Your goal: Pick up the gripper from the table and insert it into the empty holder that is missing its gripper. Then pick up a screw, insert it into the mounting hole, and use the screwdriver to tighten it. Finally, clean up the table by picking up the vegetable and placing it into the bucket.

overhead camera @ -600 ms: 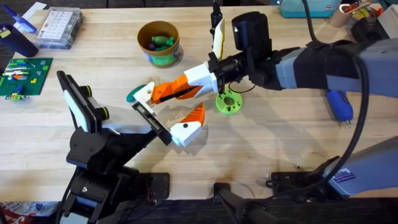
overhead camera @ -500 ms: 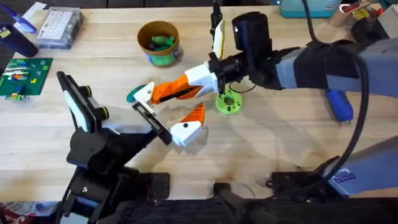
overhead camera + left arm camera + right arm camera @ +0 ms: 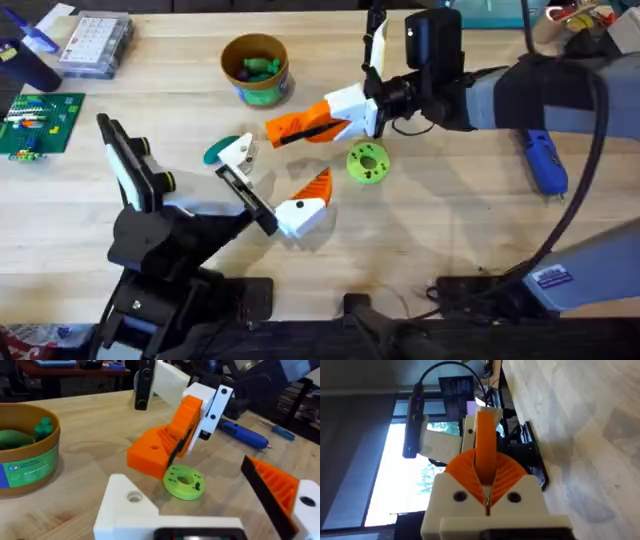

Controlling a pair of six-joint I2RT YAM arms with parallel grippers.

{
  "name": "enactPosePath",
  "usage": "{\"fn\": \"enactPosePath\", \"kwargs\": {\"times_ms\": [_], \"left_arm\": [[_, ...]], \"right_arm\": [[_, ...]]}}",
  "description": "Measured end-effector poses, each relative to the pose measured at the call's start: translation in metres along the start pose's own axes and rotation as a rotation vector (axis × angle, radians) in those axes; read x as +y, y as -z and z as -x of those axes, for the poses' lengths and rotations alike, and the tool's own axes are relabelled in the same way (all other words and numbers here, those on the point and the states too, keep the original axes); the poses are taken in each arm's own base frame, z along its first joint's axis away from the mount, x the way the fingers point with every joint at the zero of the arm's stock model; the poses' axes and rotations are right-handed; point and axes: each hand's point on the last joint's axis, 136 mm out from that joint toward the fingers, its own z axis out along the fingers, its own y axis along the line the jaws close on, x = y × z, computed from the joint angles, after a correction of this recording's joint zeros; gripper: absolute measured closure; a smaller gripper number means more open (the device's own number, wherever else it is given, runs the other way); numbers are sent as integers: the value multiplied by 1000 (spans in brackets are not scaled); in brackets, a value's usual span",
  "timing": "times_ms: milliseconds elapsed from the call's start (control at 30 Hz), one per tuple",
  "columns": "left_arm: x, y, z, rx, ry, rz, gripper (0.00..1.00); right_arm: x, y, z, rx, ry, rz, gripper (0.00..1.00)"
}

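Observation:
The loose white gripper [image 3: 238, 153] sits at the bare end of the holder [image 3: 247, 192], the black bar of my left arm; whether it is seated I cannot tell. A round hole shows in the white holder [image 3: 133, 496] in the left wrist view. My left gripper [image 3: 275, 172] stands open between the bar and its orange-and-white finger [image 3: 302, 203]. Farther back, my right gripper [image 3: 275, 131] holds the loose orange gripper between its fingers [image 3: 485, 462]. The teal vegetable [image 3: 213, 152] lies just left of the white piece. The bucket [image 3: 255, 68] is at the back. The blue screwdriver [image 3: 545, 166] lies far right. No screw can be made out.
A lime-green disc with holes [image 3: 367, 163] lies under the right arm, also in front of the left wrist camera as the disc [image 3: 184, 481]. A clear parts box [image 3: 93, 42] and a green board [image 3: 38, 123] sit at the far left. Green toys lie in the bucket.
My right gripper has drawn back to the right and away from the white holder, taking the loose orange gripper with it. The left arm has barely moved.

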Motion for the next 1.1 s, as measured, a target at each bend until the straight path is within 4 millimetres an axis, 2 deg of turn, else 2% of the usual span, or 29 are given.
{"fn": "enactPosePath", "kwargs": {"times_ms": [200,367,667,1100], "left_arm": [[-6,0,-1,8,0,-37,6],[-13,1,-3,15,0,-75,6],[-17,1,-4,21,0,-100,6],[-20,1,-5,25,1,-118,6]], "right_arm": [[7,-6,-16,83,11,42,985],[8,-6,-21,109,1,57,985],[-5,-7,-37,132,-93,50,985],[-4,-18,-46,172,-36,55,985]]}}
